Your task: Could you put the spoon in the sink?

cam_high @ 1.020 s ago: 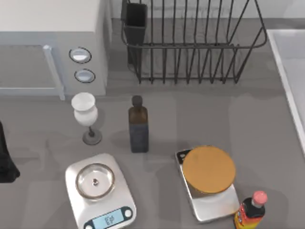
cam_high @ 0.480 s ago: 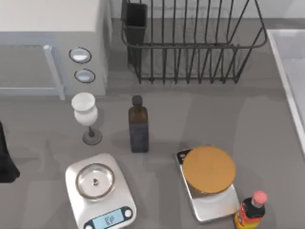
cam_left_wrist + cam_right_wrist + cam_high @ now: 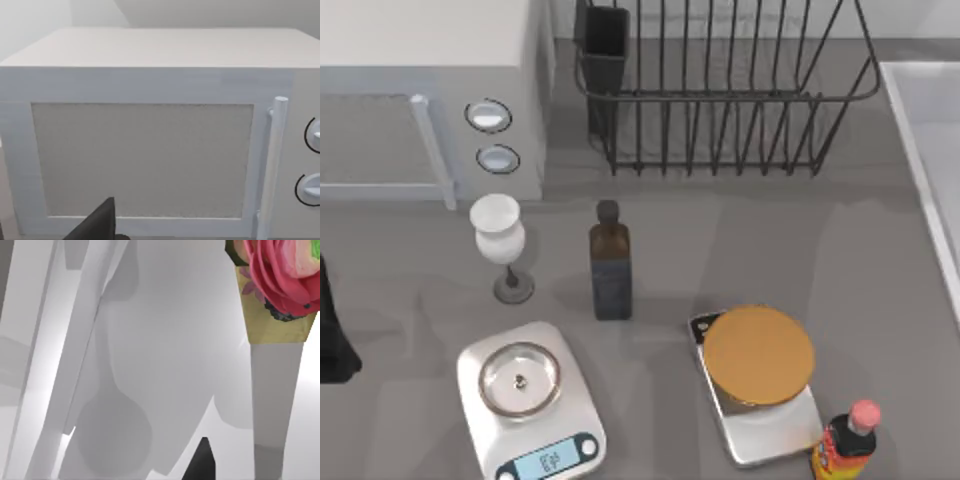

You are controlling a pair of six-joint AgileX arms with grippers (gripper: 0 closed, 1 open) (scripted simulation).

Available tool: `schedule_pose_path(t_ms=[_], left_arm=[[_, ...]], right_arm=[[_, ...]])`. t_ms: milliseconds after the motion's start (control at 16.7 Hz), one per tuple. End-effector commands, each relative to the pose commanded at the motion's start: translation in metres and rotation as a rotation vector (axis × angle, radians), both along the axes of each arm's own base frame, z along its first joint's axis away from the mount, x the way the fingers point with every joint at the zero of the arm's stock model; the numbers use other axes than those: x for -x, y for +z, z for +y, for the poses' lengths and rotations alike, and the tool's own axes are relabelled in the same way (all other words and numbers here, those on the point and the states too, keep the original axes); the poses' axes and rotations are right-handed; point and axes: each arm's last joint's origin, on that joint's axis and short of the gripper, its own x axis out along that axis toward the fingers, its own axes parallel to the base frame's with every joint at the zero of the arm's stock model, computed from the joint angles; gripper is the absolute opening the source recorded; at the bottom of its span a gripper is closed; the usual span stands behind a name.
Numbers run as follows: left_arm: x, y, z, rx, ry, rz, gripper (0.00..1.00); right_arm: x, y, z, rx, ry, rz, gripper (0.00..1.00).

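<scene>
Left gripper (image 3: pixel 330 340) sits parked at the table's left edge in the top view, with the sink (image 3: pixel 920 170) way over on the right. Left wrist view just faces the microwave (image 3: pixel 150 150); can't tell its state. In the right wrist view the right gripper (image 3: pixel 199 462) is over the pale basin, with the spoon (image 3: pixel 272 320) close beside it. Can't tell if it's pinched or let go. My guess is the carry's done and only the drop is left.

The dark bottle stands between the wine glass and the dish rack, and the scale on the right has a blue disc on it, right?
Not quite: the disc on the right scale is orange-brown, as the top view shows. The dark bottle stands where you said, between the wine glass and the dish rack.
</scene>
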Motion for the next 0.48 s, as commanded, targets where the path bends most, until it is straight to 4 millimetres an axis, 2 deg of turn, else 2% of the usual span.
schedule_pose_path(t_ms=[480], left_arm=[[0.0000, 0.0000, 0.0000, 0.000, 0.000, 0.000, 1.00]], right_arm=[[0.0000, 0.0000, 0.0000, 0.000, 0.000, 0.000, 0.90]])
